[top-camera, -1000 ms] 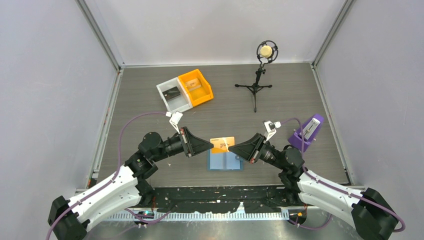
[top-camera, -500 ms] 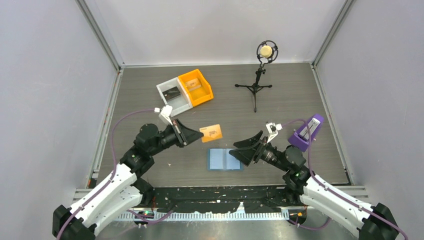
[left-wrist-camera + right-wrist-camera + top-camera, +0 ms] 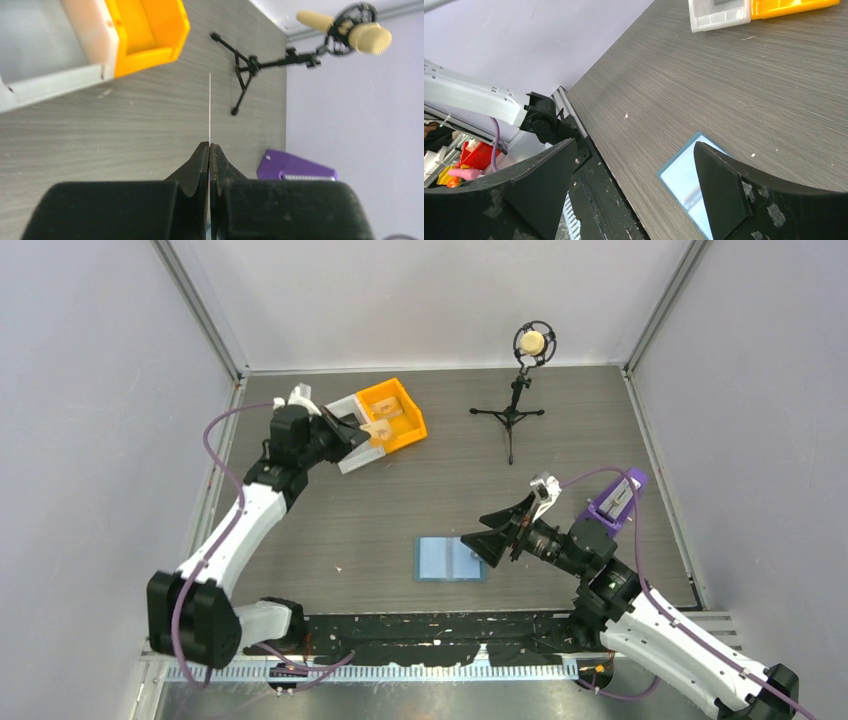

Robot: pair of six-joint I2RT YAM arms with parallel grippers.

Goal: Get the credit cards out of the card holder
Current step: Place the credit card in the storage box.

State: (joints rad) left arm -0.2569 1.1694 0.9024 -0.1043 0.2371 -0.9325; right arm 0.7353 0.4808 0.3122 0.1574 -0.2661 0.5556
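Counter: dark grey wood-grain top [image 3: 440, 490], walled on three sides by pale panels; both arm bases sit at the near edge.
Left gripper [image 3: 209, 146]: reached out to the far-left corner, jaws pinched shut on a credit card [image 3: 209, 110].
Credit card: in the left wrist view it is edge-on, a thin pale line running straight out from the fingertips. Its faces and colour cannot be read there.
Left gripper from above [image 3: 358, 432]: it overlaps the white bin [image 3: 357, 457], right beside the orange bin [image 3: 403, 418]. Whether it touches either bin cannot be told.
Bins: white and orange, side by side and touching, near the far-left corner.
Card holder [image 3: 450, 560]: light blue, lying open and flat on the counter close to the middle of the near edge, well apart from the left gripper.
Right gripper [image 3: 485, 530]: fingers spread wide and holding nothing, just beside the holder's right edge.
Right wrist view: the holder's corner [image 3: 684, 175] shows on the counter between the two spread fingers [image 3: 719, 185], with no contact visible.
Microphone [image 3: 533, 342]: on a small black tripod near the far edge, right of centre.
Purple stand [image 3: 612, 502]: near the right edge, beyond the right arm.
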